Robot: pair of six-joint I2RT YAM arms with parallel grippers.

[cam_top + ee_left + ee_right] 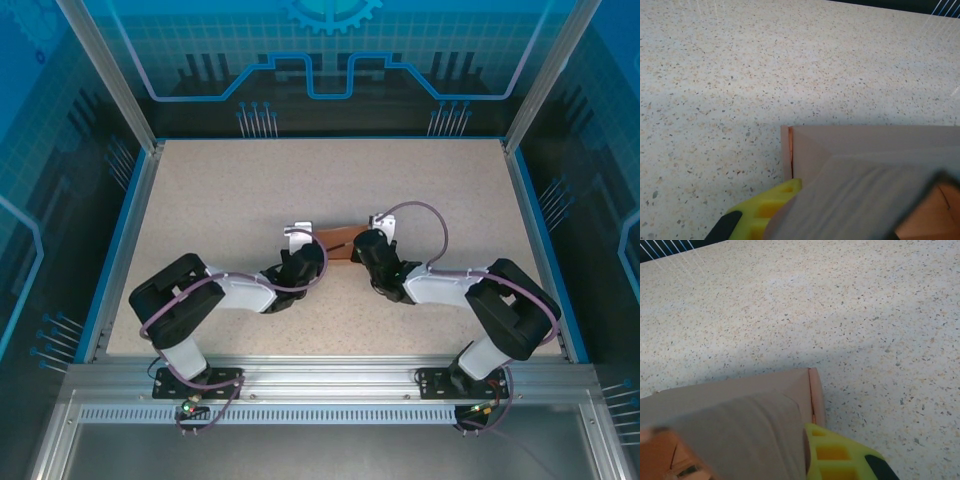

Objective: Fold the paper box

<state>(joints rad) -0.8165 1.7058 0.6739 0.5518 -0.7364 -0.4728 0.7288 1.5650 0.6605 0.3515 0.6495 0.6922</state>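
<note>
The salmon-pink paper box (338,242) lies mid-table between both arms. My left gripper (310,252) is at its left end and my right gripper (362,247) at its right end. In the left wrist view the paper box (865,150) has a side wall folded up, and a blurred flap covers the left gripper (865,192). Its yellow finger (771,205) presses the box's left corner. In the right wrist view the paper box (740,400) has a side wall folded up at its right edge. A yellow finger (840,455) of the right gripper (735,437) touches that side. Both seem shut on the card.
The speckled beige table (250,190) stretches open behind and beside the box. A blue rim (128,220) and metal frame posts bound it at left, right and back. Both arm bases (195,378) sit at the near edge.
</note>
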